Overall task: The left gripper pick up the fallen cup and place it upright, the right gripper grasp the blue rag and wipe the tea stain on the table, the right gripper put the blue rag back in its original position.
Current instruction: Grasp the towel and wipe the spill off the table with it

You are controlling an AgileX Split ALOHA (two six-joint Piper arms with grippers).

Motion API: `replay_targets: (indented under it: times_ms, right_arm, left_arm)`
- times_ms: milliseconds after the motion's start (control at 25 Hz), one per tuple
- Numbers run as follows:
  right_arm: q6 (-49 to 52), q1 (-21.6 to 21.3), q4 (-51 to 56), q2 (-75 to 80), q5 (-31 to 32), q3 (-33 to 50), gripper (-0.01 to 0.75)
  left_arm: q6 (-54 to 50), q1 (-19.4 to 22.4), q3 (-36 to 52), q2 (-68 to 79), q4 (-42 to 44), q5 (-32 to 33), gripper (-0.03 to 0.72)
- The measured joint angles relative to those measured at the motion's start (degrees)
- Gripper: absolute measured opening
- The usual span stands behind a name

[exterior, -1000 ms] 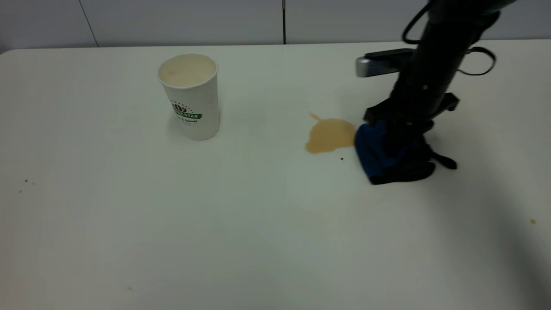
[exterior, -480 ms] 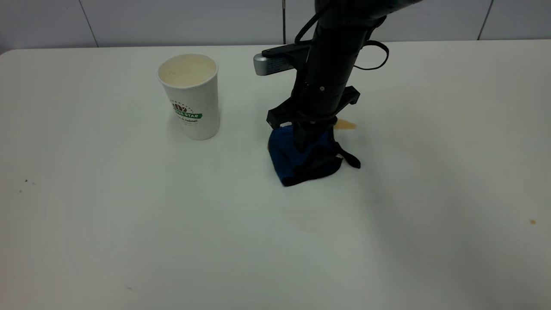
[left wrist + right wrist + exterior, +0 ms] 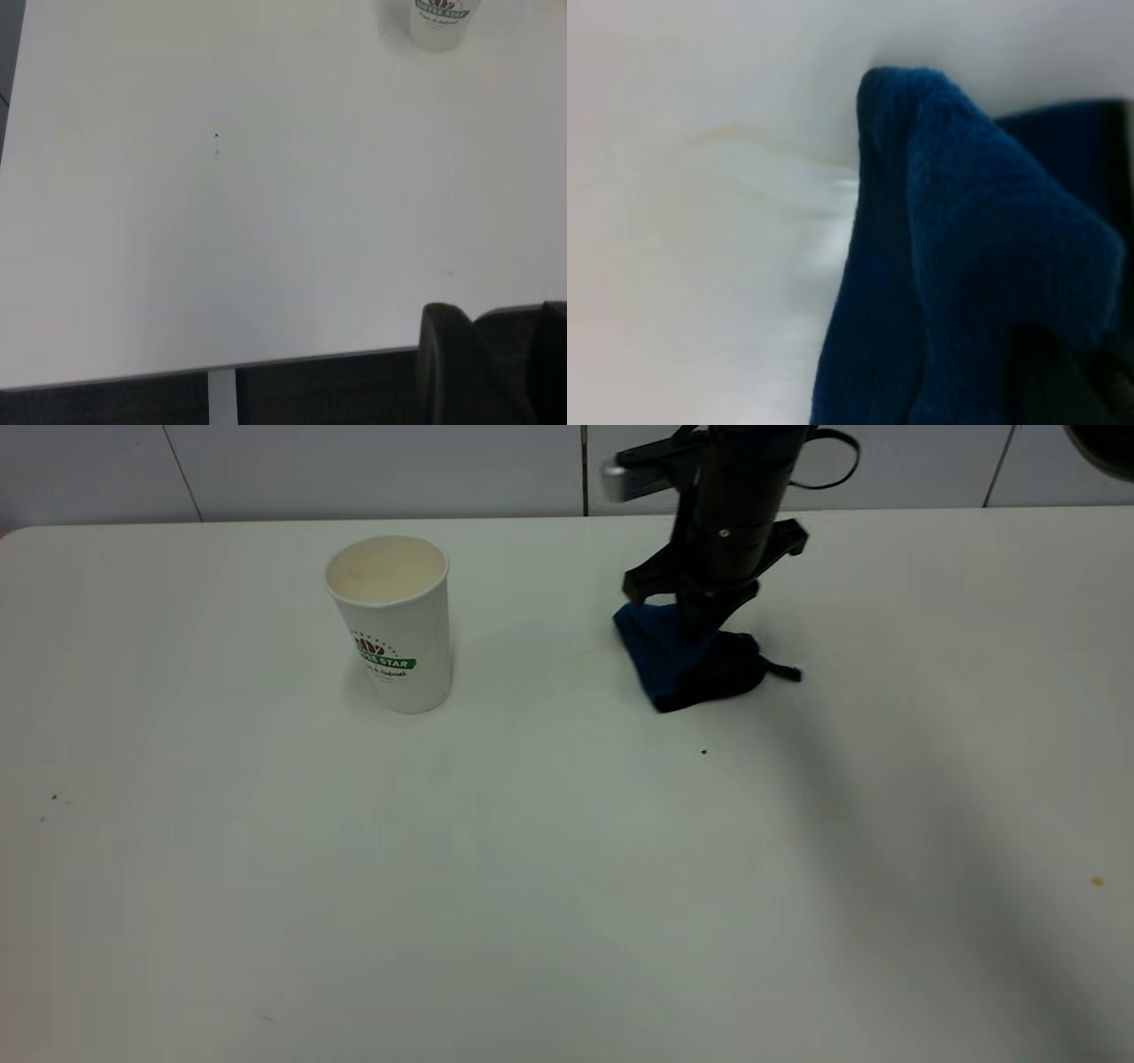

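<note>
cup [image 3: 391,622] upright — mouth up

Black cylindrical right arm [image 3: 740,505] with grey part and looping black cable.

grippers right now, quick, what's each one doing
Left gripper: parked off the table edge, holding nothing; jaws partly open.
Right gripper: jaws shut on the blue rag, pressing it to the table.
</note>
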Motion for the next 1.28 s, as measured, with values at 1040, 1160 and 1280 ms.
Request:
replay_targets:
  times_ms: [1040, 1160, 1280]
  right_arm:
    - [-2.40, 11.86, 5.25, 0.00, 0.98, 0.00, 0.051]
    - [-0.94, 9.88, 3.41, 0.00, 0.52, 0.00, 0.051]
    - [1.67, 5.84, 1.33, 0.00, 0.95, 0.00, 0.051]
  left_arm:
    - [-0.05, 0.00, 0.00, 0.00, 0.00, 0.00, 0.239]
    - [-0.05, 0.00, 0.00, 0.00, 0.00, 0.00, 0.239]
    - [-0.05, 0.00, 0.00, 0.00, 0.00, 0.00, 0.239]
